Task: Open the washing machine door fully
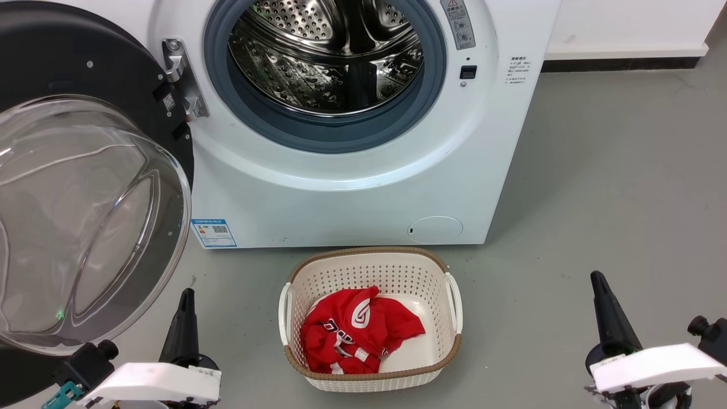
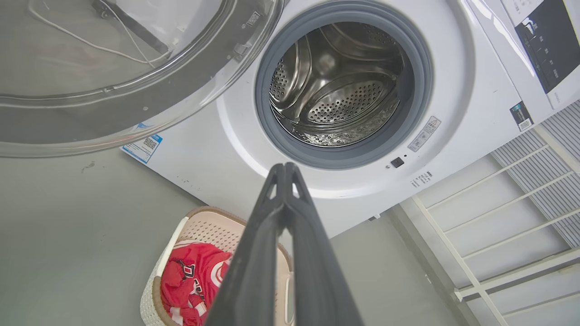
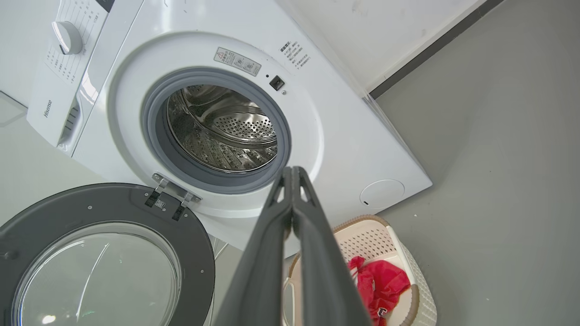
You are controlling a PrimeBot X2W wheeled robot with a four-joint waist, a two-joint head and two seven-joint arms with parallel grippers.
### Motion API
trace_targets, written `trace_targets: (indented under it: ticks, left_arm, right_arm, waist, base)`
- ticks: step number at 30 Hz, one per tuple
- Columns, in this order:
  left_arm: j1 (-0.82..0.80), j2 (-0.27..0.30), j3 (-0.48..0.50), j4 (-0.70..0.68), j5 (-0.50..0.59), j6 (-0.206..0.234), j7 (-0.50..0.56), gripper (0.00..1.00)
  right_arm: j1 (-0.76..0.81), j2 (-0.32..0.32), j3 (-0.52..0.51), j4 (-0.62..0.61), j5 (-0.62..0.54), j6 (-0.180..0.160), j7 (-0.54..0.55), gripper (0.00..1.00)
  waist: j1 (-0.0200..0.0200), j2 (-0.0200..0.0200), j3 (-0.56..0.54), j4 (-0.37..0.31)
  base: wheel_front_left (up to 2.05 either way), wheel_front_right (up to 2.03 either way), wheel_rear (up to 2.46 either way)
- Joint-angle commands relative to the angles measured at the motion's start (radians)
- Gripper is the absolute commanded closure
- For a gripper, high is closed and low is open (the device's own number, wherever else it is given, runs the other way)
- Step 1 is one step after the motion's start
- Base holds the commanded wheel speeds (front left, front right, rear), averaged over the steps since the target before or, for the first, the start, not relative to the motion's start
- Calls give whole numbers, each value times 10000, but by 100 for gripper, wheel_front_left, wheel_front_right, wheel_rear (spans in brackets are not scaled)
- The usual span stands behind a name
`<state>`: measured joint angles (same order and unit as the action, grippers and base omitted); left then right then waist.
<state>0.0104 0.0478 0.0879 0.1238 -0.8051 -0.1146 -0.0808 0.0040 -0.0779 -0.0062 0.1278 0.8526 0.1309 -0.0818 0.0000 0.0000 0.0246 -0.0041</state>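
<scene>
The white washing machine [image 1: 352, 193] stands ahead with its steel drum [image 1: 329, 51] exposed inside the grey gasket. Its round black washing machine door [image 1: 85, 187] with the clear glass bowl is swung wide out to the left on its hinge [image 1: 180, 76]. The door [image 3: 104, 262] also fills the lower left of the right wrist view, and its glass [image 2: 113, 68] the upper left of the left wrist view. My left gripper [image 1: 186, 295] [image 2: 284, 166] is shut and empty, low beside the door's lower rim. My right gripper [image 1: 597, 278] [image 3: 292, 170] is shut and empty, off to the right above the floor.
A cream perforated laundry basket [image 1: 448, 267] holding a red garment [image 1: 358, 329] sits on the grey floor just before the machine, between my arms. A white wall and dark skirting [image 1: 619, 62] run behind on the right. A white rack [image 2: 498, 226] stands beside the machine.
</scene>
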Motion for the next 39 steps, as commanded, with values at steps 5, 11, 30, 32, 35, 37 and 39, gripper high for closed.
trace_targets:
  ticks: [5, 11, 30, 32, 35, 37, 39]
  left_arm:
    - [-353, 23, 56, 26, -834, -55, 206, 100]
    - [-466, 24, 78, 150, -1599, -71, 398, 100]
    - [-709, 27, 140, 490, -3635, -103, 889, 100]
    - [-736, 28, 147, 522, -3845, -109, 947, 100]
    - [-788, 29, 158, 571, -4151, -116, 1023, 100]
    - [-816, 29, 165, 605, -4348, -114, 1063, 100]
    - [-840, 30, 172, 638, -4546, -119, 1120, 100]
  right_arm:
    - [-324, -90, -60, 22, 882, 0, 144, 100]
    - [-397, -98, -105, 139, 1636, 0, 287, 100]
    - [-639, -100, -261, 456, 3644, -1, 691, 100]
    - [-670, -99, -277, 487, 3856, -1, 736, 100]
    - [-706, -95, -303, 531, 4147, -1, 800, 100]
    - [-726, -94, -319, 560, 4341, -1, 840, 100]
    - [-741, -90, -336, 593, 4541, -1, 884, 100]
  waist:
    - [0, 0, -14, 3]
    - [0, 0, -29, 6]
    - [0, 0, -76, 15]
    - [0, 0, -81, 16]
    - [0, 0, -89, 17]
    - [0, 0, -94, 18]
    - [0, 0, -100, 19]
  base:
    - [0, 0, 0]
    - [0, 0, 0]
    - [0, 0, 0]
    - [0, 0, 0]
    - [0, 0, 0]
    - [0, 0, 0]
    - [0, 0, 0]
